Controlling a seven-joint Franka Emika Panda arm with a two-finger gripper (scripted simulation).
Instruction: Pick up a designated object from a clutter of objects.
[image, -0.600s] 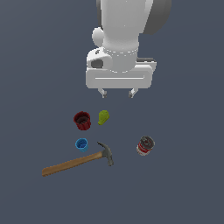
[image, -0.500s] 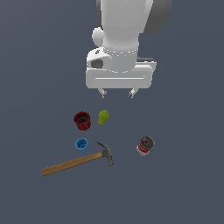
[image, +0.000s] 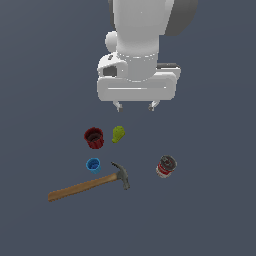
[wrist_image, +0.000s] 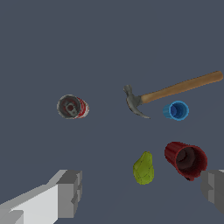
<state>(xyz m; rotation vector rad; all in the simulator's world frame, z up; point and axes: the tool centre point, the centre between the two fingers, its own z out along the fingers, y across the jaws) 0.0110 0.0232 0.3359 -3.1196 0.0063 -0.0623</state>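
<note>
The yellow-green pear (image: 118, 134) lies on the grey floor, just to the exterior view's right of the dark red cup (image: 93, 137). It also shows in the wrist view (wrist_image: 143, 168), beside the red cup (wrist_image: 186, 159). My gripper (image: 135, 106) hangs open and empty above the clutter, with the pear a little below and to the exterior view's left of its fingertips. In the wrist view its two fingers (wrist_image: 68, 193) stand wide apart, with the pear between them. The blue cup (image: 93, 165), hammer (image: 89, 183) and red-labelled can (image: 166, 166) lie beyond the pear.
In the wrist view the can (wrist_image: 72, 107), hammer (wrist_image: 171, 92) and blue cup (wrist_image: 177, 110) lie apart from the pear. The hammer's head (image: 121, 174) points toward the can. The floor (image: 215, 210) is plain dark grey.
</note>
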